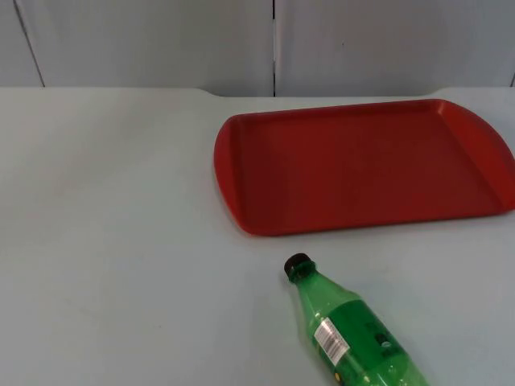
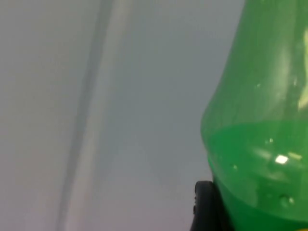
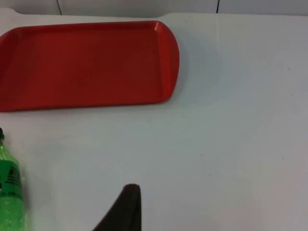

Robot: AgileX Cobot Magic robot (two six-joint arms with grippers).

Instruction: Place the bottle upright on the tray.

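A green plastic bottle [image 1: 350, 331] with a black cap [image 1: 297, 265] lies on its side on the white table, cap pointing toward the tray. The red tray [image 1: 362, 165] sits flat just beyond it, with nothing on it. In the left wrist view another green item [image 2: 260, 134] looms very close, held in my left gripper [image 2: 204, 209]. My right gripper [image 3: 124, 209] hangs over bare table; from it the bottle [image 3: 9, 187] lies off to one side and the tray [image 3: 86, 62] farther ahead.
The grey partition wall [image 1: 161, 40] closes the table's far edge behind the tray. Bare white table [image 1: 113, 225] stretches to the left of the tray and bottle.
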